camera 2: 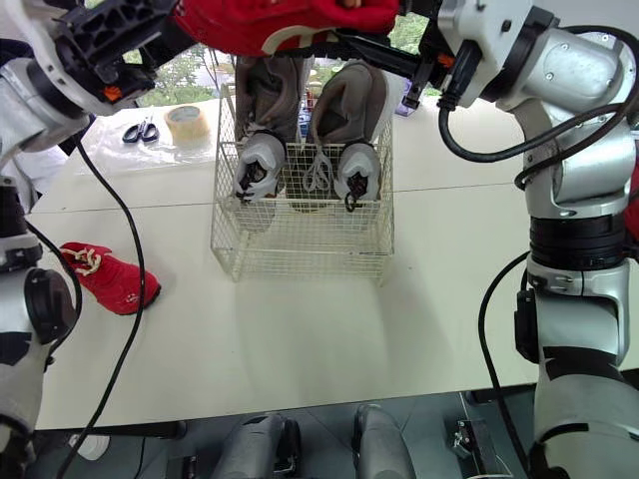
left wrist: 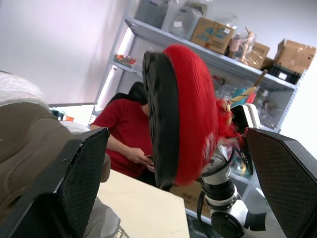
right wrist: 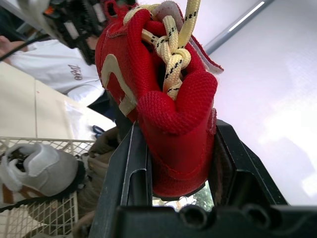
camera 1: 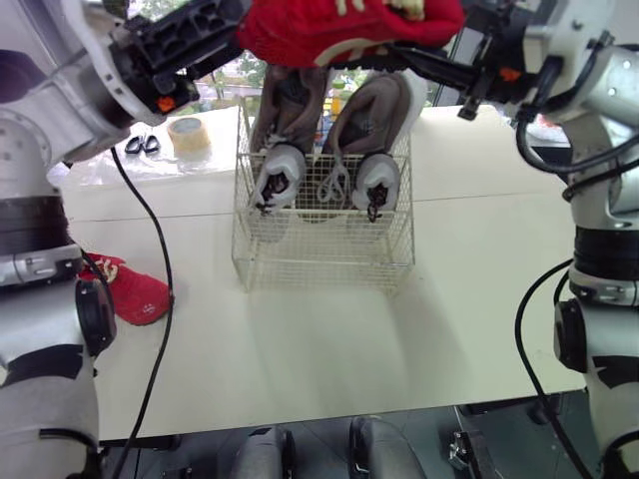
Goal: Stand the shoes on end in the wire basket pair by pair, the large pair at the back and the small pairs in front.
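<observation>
A pale table (camera 1: 329,339) bears a wire basket (camera 1: 319,254), the large grey-brown pair (camera 1: 374,115) standing on end at its 12 o'clock side. Above, the right gripper (right wrist: 181,158) pinches a red shoe (camera 1: 339,25); the left gripper (left wrist: 176,148) spreads wide either side of it. Its mate (camera 1: 135,291) lies at the basket's 9 o'clock, with a tape roll (camera 1: 188,133) and scissors (camera 1: 142,145) at 10.

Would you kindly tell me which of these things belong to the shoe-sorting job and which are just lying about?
Job: wire basket, brown pair, grey pair, raised red shoe, other red shoe.
Lying about: tape roll, scissors.
</observation>
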`<state>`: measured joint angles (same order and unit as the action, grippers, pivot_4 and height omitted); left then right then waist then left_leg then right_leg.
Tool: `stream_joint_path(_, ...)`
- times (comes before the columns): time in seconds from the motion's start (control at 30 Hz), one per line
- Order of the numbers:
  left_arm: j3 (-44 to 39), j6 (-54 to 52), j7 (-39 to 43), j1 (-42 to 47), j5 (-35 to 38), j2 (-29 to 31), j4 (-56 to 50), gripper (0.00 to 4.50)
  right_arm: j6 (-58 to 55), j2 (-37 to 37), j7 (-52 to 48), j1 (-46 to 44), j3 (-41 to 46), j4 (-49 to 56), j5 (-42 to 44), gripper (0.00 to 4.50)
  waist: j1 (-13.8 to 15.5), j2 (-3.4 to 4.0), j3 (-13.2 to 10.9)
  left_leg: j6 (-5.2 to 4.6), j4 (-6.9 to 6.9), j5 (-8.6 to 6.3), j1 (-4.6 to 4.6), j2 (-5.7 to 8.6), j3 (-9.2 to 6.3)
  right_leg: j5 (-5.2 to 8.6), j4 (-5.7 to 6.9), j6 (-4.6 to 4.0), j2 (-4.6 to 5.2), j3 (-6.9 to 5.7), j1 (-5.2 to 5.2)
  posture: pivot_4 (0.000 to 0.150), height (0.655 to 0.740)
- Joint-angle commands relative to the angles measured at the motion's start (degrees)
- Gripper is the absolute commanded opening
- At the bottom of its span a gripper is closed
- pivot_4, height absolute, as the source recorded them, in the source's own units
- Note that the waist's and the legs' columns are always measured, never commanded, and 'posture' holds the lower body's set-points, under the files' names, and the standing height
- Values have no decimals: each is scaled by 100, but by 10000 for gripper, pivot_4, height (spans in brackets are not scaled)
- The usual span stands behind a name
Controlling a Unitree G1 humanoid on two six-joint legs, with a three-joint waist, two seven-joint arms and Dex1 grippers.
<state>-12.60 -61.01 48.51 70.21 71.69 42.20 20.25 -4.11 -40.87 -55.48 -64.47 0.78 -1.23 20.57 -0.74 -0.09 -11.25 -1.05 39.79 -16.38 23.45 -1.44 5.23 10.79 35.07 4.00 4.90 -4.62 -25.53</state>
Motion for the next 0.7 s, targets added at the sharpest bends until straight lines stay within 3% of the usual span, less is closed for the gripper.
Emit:
stream_joint_path(0.03,-166,-47,148,241,-175,-50,46,45000,144,27,-8,-53,75,290,-50,10956,0,0,0,0,0,0,0,0,0,0,0,0,0,0,0,1500,7400)
stream_joint_path(0.07,-174,-48,164,255,-228,-78,73,45000,146,37,-12,-48,64,318,-69,10956,0,0,0,0,0,0,0,0,0,0,1,0,0,0,0,1500,7400)
stream_joint_path(0.17,-304,-98,200,267,-272,-129,141,36074,155,51,-31,-38,46,380,-119,10852,0,-1,0,0,0,0,0,0,0,0,2,0,0,0,0,1500,7400)
stream_joint_path(0.4,-577,-234,36,251,-213,-244,107,2459,115,106,-95,14,9,470,-127,10852,1,-1,-1,1,0,0,0,0,-1,0,2,0,2,0,-1,1500,7400)
stream_joint_path(0.47,-707,-250,-138,224,-165,-310,92,2129,90,119,-114,29,-5,468,-123,10852,6,-1,-1,1,0,0,0,0,-1,0,3,0,2,0,0,1500,7400)
stream_joint_path(0.6,-1099,-237,-587,17,34,-520,-192,2129,-411,156,51,152,245,392,221,28097,2,-2,-1,1,0,1,0,0,-2,0,3,1,4,0,0,1500,7400)
stream_joint_path(0.7,-1495,-159,-1074,-130,243,-659,-385,2129,-1293,370,752,416,984,383,1024,44639,6,-3,-1,4,1,2,0,0,-4,-1,4,0,7,0,0,1500,7400)
